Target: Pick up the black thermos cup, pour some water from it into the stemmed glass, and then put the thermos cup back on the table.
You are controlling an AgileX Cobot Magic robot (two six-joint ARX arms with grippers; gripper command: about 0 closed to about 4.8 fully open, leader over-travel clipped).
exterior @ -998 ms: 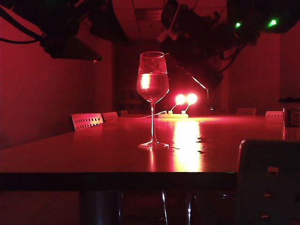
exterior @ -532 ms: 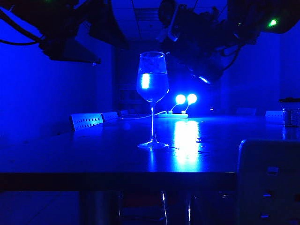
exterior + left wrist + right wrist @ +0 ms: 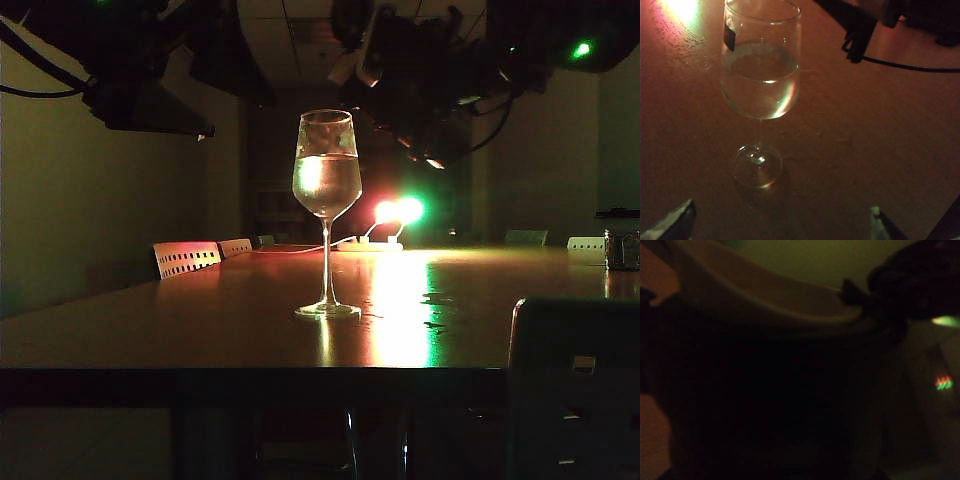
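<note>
The stemmed glass (image 3: 326, 180) stands upright in the middle of the table (image 3: 180, 330), its bowl roughly half full of water. My right gripper (image 3: 415, 95) hangs high, just right of the glass rim, shut on the black thermos cup (image 3: 435, 140), which is tilted and only a dark shape there. In the right wrist view the thermos cup (image 3: 765, 390) fills the picture and hides the jaws. My left gripper (image 3: 782, 222) is open and empty above the table, facing the glass (image 3: 761, 75); its fingertips (image 3: 677, 220) stand wide apart. In the exterior view the left gripper (image 3: 150, 105) is high on the left.
A small clear jar (image 3: 621, 243) sits at the table's far right. A dark chair back (image 3: 575, 390) rises at the front right, and pale chairs (image 3: 187, 257) line the left side. Two bright lamps (image 3: 398, 211) glare at the back. A black cable (image 3: 910, 66) lies beyond the glass.
My right wrist has rolled with the thermos cup, and the cup's low end has risen a little beside the glass. The room light went from red through blue to dim warm light.
</note>
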